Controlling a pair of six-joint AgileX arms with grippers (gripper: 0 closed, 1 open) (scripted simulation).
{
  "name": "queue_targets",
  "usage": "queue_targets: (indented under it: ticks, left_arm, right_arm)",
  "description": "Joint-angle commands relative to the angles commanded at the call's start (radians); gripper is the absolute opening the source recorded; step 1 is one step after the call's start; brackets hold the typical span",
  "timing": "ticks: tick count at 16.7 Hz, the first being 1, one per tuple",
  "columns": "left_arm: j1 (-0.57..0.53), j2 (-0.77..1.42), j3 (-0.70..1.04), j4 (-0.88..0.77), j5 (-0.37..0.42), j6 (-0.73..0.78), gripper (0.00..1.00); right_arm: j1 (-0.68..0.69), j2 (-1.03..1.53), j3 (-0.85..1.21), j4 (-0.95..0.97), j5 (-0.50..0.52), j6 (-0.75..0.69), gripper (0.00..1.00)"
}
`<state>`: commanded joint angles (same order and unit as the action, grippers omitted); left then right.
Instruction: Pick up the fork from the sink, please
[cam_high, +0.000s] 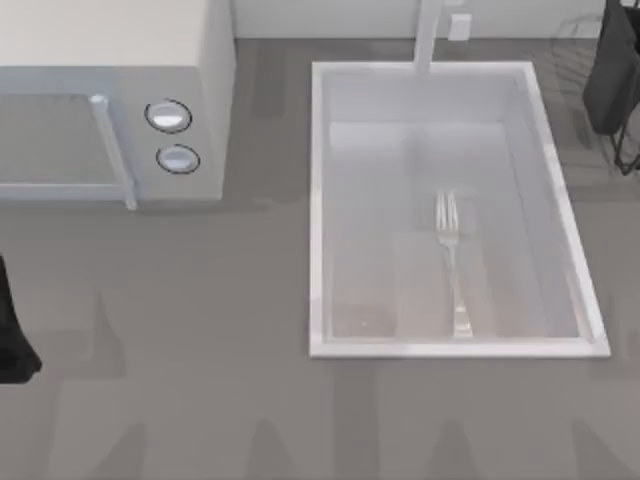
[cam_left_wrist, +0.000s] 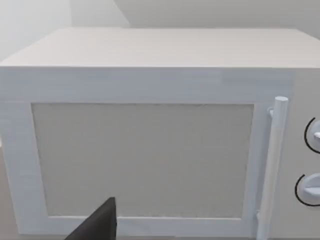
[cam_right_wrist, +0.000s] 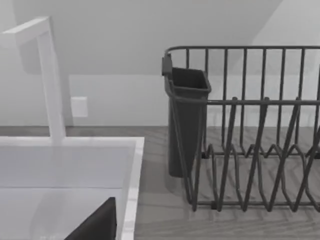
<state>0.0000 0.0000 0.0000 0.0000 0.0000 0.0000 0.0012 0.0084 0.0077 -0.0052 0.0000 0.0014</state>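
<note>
Fork (cam_high: 452, 262) flat on sink (cam_high: 318, 210) floor, tines toward faucet (cam_high: 428, 38), untouched. Left arm (cam_high: 12, 335) parked far left of sink, facing microwave (cam_left_wrist: 150, 140). Right arm (cam_high: 612, 70) parked right of sink, by dish rack (cam_right_wrist: 250, 140). Finger opening on either arm: cannot tell.

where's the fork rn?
In the top view the fork lies flat on the floor of the sink, right of its middle, tines toward the faucet, handle end near the near rim.

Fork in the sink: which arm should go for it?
Right, probably. The fork lies on the floor of the sink, toward the table's right, and the right wrist view already looks over the sink rim. The left arm sits at the far left edge, facing the microwave.
</note>
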Motion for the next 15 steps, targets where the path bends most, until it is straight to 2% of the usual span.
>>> queue_targets:
  ticks: [3,7,15]
  left_arm:
    - [0.000,0.000,0.000,0.000,0.000,0.000,1.00]
    - [0.000,0.000,0.000,0.000,0.000,0.000,1.00]
    - [0.000,0.000,0.000,0.000,0.000,0.000,1.00]
  right_arm:
    - [0.012,0.079,0.072,-0.047,0.000,0.015,1.00]
    - [0.048,0.306,0.277,-0.180,-0.001,0.066,1.00]
    - [0.167,1.053,0.931,-0.596,-0.003,0.224,1.00]
